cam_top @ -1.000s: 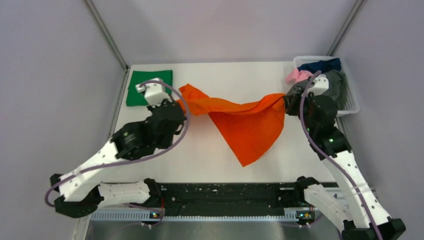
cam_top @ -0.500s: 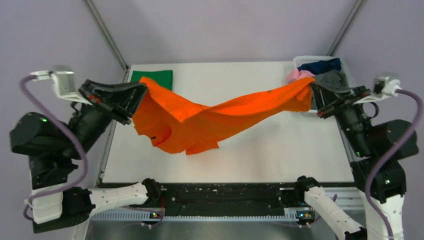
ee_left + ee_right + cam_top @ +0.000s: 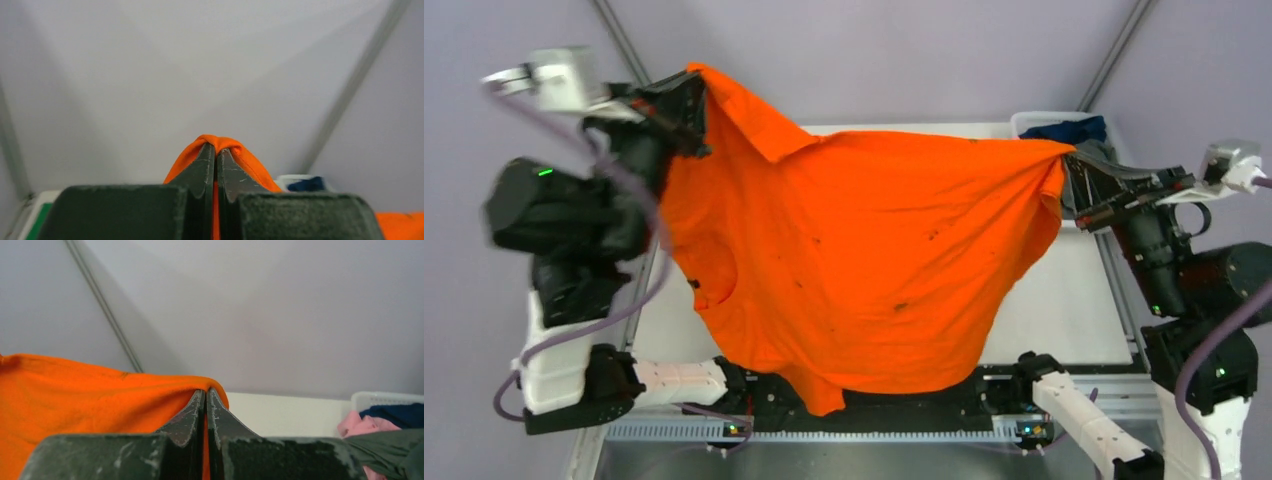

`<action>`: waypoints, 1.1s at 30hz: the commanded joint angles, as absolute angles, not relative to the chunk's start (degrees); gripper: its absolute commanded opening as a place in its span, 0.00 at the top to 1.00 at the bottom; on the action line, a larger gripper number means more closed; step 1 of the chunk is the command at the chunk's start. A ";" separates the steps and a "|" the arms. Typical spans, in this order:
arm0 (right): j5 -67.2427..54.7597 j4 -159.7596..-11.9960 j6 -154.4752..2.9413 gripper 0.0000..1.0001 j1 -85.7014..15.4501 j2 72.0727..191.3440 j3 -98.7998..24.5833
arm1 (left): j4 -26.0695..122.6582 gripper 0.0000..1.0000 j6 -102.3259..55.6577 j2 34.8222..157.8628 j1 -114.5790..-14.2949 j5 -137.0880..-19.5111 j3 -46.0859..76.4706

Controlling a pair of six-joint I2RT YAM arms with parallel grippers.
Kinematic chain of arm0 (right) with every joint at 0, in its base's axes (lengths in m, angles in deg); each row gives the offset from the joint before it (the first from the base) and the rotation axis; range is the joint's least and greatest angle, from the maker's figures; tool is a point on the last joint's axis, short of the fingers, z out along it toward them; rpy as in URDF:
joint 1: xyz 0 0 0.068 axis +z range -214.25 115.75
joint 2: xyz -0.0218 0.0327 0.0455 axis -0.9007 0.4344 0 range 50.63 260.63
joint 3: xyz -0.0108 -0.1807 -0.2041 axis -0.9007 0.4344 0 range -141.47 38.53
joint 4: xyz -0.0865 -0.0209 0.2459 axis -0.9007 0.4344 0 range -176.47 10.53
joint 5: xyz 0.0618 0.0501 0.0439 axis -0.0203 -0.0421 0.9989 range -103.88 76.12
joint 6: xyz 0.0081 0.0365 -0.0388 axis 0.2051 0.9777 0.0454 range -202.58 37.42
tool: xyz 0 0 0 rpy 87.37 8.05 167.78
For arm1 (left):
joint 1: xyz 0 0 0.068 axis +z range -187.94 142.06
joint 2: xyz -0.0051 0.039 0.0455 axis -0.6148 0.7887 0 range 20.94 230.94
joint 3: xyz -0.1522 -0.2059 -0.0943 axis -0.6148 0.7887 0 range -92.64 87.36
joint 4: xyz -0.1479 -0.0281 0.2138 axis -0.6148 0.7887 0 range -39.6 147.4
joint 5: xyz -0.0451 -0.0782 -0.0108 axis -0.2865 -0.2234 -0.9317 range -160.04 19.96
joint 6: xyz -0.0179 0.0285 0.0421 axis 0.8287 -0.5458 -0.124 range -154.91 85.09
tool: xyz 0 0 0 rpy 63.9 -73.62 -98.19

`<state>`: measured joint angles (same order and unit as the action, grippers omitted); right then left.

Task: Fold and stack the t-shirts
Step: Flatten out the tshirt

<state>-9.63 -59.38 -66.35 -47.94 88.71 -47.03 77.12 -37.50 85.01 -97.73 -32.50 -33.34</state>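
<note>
Jaws of the left gripper [image 3: 692, 95] are pressed together on one top corner of the orange shirt [image 3: 854, 260]; the right gripper [image 3: 1069, 175] pinches the opposite corner likewise. The shirt hangs spread between and below them, over the table [image 3: 1064, 300]. Just beyond the right gripper, a basket [image 3: 1026, 119] holds a navy shirt [image 3: 1064, 130], pink shirt [image 3: 357, 425] and grey shirt [image 3: 390, 447].

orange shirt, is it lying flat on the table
No, the shirt hangs spread out in the air, pinched at both upper corners.
</note>
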 commanded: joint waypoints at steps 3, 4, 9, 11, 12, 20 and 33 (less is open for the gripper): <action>-24.84 -59.99 -67.64 1.00 -48.37 97.33 -39.25 | 80.49 1.00 -29.21 101.68 -77.69 -22.69 -30.91; -27.45 -60.97 -67.52 1.00 -48.33 98.84 -36.65 | 82.35 1.00 -26.83 104.56 -74.65 -24.14 -29.65; -36.58 -71.62 -68.64 1.00 -48.54 110.37 -22.02 | 75.55 0.99 -20.80 115.24 -65.49 -38.84 -16.22; -36.20 -79.36 -68.85 1.00 -49.57 117.79 -17.85 | 76.83 1.00 -16.35 123.59 -60.48 -44.19 -17.62; -34.91 -83.28 -69.50 0.99 -50.44 124.09 -16.62 | 77.92 1.00 -14.97 128.33 -59.07 -45.82 -20.56; -40.35 -82.22 -71.71 0.19 -50.10 149.46 -31.32 | 83.43 0.02 -11.89 149.40 -54.99 -56.71 -37.70; -19.17 -83.55 -65.22 0.01 -49.21 134.83 -15.86 | 73.27 0.01 -6.02 131.59 -55.46 -70.63 -8.35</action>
<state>-30.00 -81.35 -69.72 -49.73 138.90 -21.68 80.75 -9.85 137.88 -55.19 -61.96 -17.87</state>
